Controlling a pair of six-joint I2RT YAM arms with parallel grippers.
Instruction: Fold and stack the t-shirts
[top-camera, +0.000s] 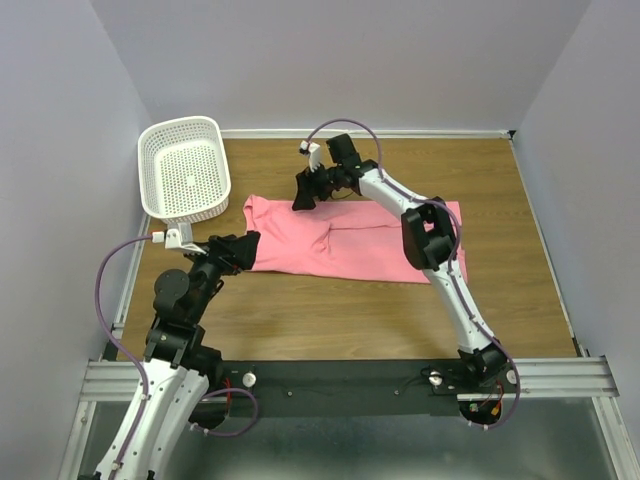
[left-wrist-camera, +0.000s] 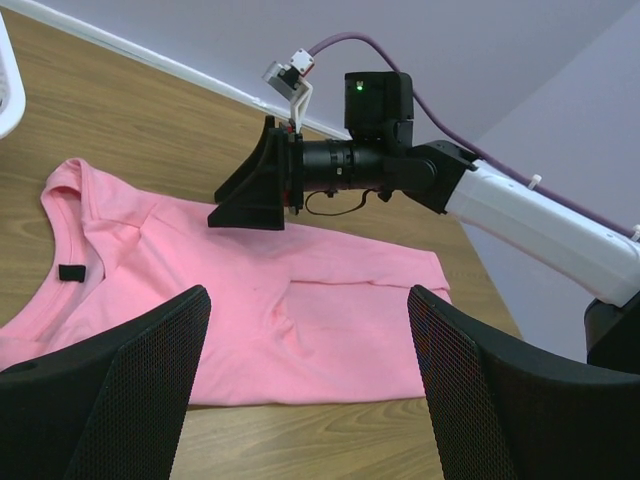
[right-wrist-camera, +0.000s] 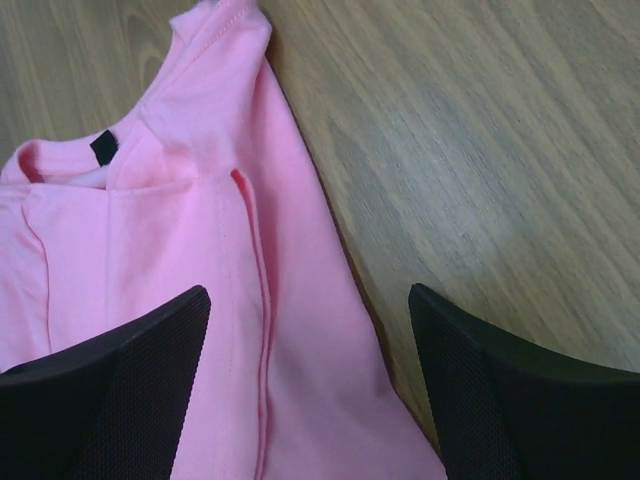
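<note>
One salmon-pink t-shirt (top-camera: 350, 240) lies flat across the middle of the table, partly folded, with its neck toward the left. My left gripper (top-camera: 247, 250) stands open at the shirt's near left corner and holds nothing. In the left wrist view (left-wrist-camera: 310, 390) the shirt (left-wrist-camera: 300, 310) spreads out beyond the wide-apart fingers. My right gripper (top-camera: 304, 196) hovers open over the shirt's far edge near the collar. In the right wrist view (right-wrist-camera: 310, 390) the pink cloth (right-wrist-camera: 200, 280) with its dark label (right-wrist-camera: 103, 148) lies below, and bare wood shows under the right finger.
A white perforated basket (top-camera: 185, 170) sits at the back left corner, just behind the left arm. The wooden table (top-camera: 330, 320) is enclosed by pale walls on three sides. The right arm (top-camera: 430, 240) stretches across the shirt's right half.
</note>
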